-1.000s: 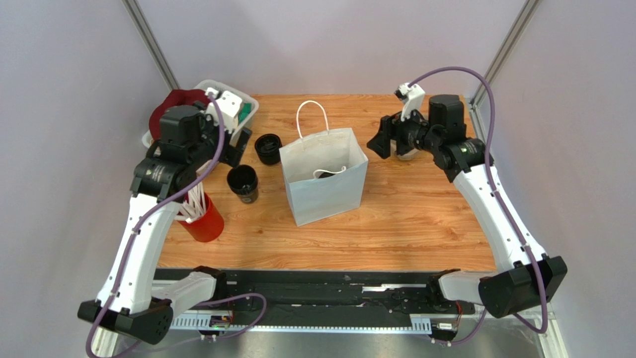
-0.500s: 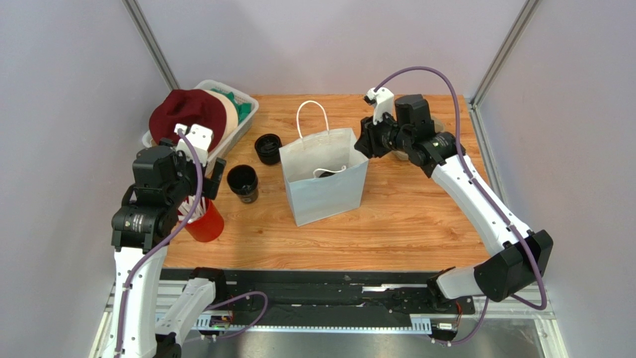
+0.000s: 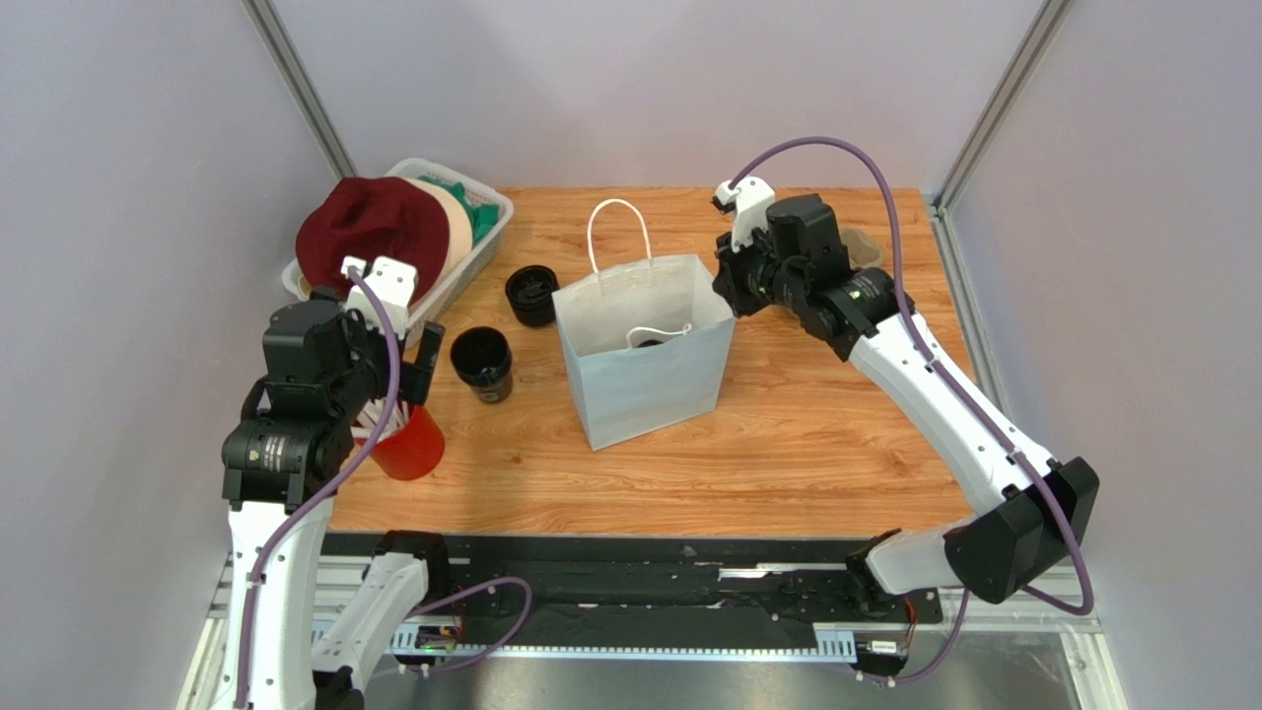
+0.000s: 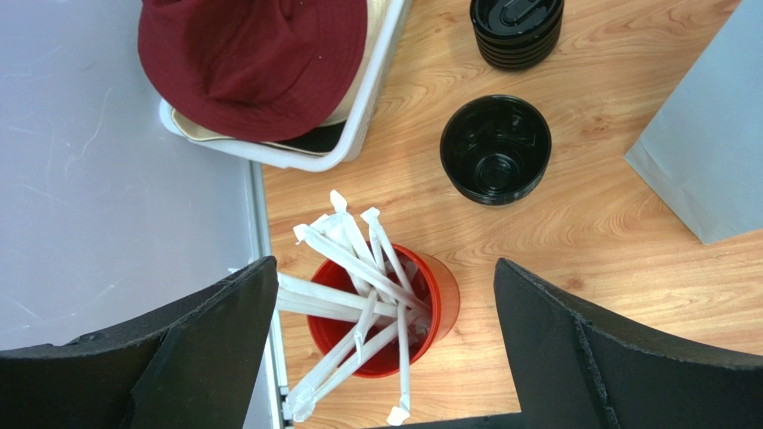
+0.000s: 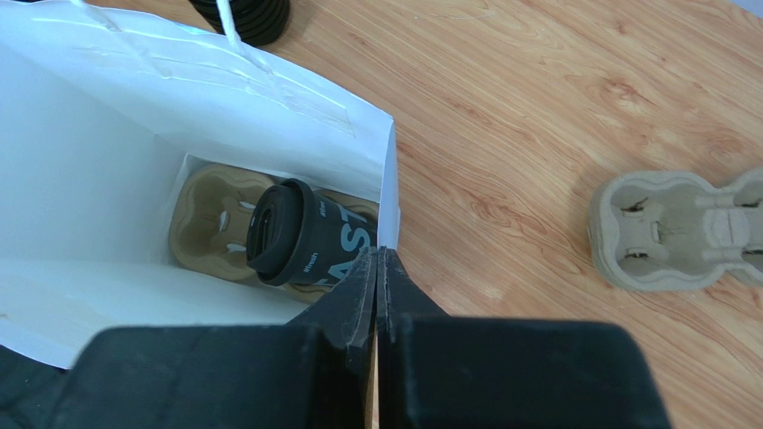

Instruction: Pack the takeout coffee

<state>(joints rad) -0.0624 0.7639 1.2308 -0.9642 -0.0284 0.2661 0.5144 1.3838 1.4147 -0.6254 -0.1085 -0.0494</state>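
**Bag gripped**

The left gripper point(image 4: 385, 268) had pulled back, wide open, over the straws point(image 4: 345, 246). An empty cup point(image 3: 482, 360) stood beside the bag point(image 3: 648, 370). The right gripper point(image 5: 377, 264) had closed, pinching the bag's rim, with a lidded coffee point(image 5: 295, 234) lying inside.

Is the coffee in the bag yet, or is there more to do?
Done: a lidded coffee cup sits on a tray inside the paper bag. In hand: the right gripper pinches the bag's rim; the left gripper is open. Left: maybe the open black cup outside.
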